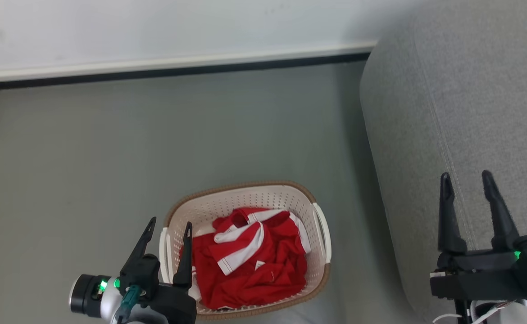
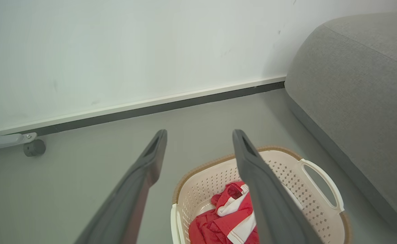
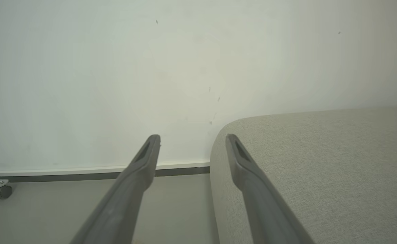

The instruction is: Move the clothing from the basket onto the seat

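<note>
One heap of crumpled red soft-fabric clothing (image 1: 250, 265), white-striped and white-trimmed, lies inside the cream-white perforated plastic basket (image 1: 245, 186) with a brown woven-look rim. Above the basket's left edge the left gripper (image 1: 170, 221) hovers, fingers spread and empty. The right gripper (image 1: 465, 173), equally spread and empty, hangs over the large grey upholstered sofa (image 1: 470, 112) right of the basket.

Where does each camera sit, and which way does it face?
Head view: from the head, down onto basket, clothing, seat; left gripper and right gripper, open.
Left wrist view: along its fingers, over the basket toward the wall.
Right wrist view: along its fingers, past the seat toward the wall.
Wrist views share wall and caster.
</note>
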`<state>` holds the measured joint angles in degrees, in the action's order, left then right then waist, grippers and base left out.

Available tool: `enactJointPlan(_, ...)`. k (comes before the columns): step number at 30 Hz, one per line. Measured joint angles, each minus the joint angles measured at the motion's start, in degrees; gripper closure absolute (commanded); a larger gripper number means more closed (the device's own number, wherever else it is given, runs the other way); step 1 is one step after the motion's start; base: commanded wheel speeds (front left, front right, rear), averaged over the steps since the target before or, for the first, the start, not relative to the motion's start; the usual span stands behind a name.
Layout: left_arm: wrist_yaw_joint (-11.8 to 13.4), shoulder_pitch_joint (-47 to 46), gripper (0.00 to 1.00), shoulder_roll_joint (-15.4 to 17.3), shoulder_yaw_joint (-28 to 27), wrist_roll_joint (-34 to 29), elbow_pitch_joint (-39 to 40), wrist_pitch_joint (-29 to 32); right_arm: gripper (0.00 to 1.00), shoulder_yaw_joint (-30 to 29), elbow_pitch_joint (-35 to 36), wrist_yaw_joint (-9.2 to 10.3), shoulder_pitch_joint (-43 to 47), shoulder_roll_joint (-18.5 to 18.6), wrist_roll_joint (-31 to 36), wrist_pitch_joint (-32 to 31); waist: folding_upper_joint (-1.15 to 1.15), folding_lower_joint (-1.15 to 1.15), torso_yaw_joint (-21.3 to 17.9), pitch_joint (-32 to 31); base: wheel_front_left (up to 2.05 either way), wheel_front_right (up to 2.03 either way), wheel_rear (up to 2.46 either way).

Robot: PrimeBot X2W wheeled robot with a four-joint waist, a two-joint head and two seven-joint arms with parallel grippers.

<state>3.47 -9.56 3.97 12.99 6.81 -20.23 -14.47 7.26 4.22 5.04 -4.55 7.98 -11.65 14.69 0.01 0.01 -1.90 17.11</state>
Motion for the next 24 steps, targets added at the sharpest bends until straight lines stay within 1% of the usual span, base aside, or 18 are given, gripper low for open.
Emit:
enactJointPlan(10, 0.08, -7.91, 0.00, -0.79, 2.24, -0.71, -9.88, 1.42, 0.00, -1.53, 6.80, -0.10, -1.83, 0.53, 0.18, 0.01, 0.00, 0.00, -3.10, 8.25, 0.00, 0.00, 0.00)
enactJointPlan(15, 0.04, -12.48, 0.00, -0.91, 5.08, -2.61, -13.65, 2.65, 0.00, -2.16, 9.17, -0.49, -4.20, 0.55, 0.16, 0.01, 0.00, 0.01, -4.67, 12.49, 0.00, 0.00, 0.00)
enactJointPlan(24, 0.04, -19.28, 0.00, -1.19, 8.43, -5.00, -19.71, 5.31, 0.00, -3.97, 13.48, -0.49, -7.97, 0.55, 0.16, 0.02, 0.00, 0.00, -6.89, 20.31, 0.00, 0.00, 0.00)
